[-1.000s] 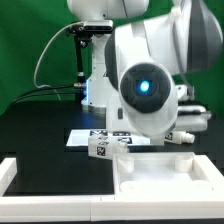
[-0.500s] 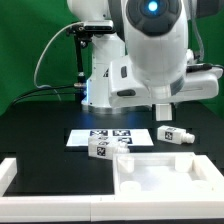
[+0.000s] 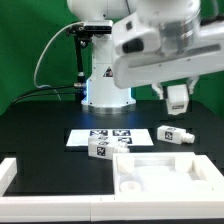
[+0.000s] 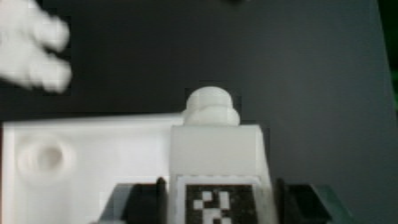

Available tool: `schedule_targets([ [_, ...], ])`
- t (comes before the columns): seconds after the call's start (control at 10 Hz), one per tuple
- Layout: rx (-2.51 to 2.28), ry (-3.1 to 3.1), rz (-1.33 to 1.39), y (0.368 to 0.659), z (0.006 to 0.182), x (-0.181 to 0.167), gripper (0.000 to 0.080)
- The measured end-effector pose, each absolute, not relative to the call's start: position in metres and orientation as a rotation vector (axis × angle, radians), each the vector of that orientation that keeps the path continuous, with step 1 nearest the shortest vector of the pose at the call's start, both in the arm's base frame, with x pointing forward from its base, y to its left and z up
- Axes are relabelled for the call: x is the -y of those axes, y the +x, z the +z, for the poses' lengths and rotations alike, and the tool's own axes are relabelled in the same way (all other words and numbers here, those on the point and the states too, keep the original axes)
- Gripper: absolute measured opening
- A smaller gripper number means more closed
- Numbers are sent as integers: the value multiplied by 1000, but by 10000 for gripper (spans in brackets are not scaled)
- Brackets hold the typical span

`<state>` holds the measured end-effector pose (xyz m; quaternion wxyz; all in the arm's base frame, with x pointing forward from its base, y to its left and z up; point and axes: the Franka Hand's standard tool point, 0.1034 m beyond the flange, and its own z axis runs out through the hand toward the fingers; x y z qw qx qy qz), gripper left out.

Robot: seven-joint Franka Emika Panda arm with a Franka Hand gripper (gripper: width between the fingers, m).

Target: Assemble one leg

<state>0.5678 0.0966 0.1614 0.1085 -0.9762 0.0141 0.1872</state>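
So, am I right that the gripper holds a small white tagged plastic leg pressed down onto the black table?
Not quite: the gripper does hold the small white tagged plastic leg, but lifted clear above the black table, as the exterior view shows.

Bright, flat light outside; a partly smeared wrist picture.
In the exterior view even light falls on the black table [image 3: 40, 135], which shows hardly any shadow. The white arm [image 3: 160, 45] and the white tray-like piece [image 3: 170, 178] are nearly blown out, and edges are grainy. The wrist view is blurred in the background: the leg [image 4: 217, 150] glares white, its tag's pattern is clear, and a white shape [image 4: 32, 50] smears against the dark.
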Motion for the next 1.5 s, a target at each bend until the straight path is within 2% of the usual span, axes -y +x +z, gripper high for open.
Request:
schedule_targets([
  [0.1,-25,-2877,525,571,162,-103,284],
  [0.3,-62,-2926,264,580,159,-98,284],
  [0.4,-50,-2940,172,582,154,-94,284],
  [0.5,26,-2961,-6,589,141,-81,284],
  [0.6,93,-2984,-127,600,137,-72,284],
  [0.8,293,-2994,-546,644,142,-81,284],
  [1.1,296,-2934,-882,647,138,-75,284],
  [1.3,299,-2928,-907,646,134,-75,284],
  [1.5,349,-2921,-905,640,120,-89,284],
])
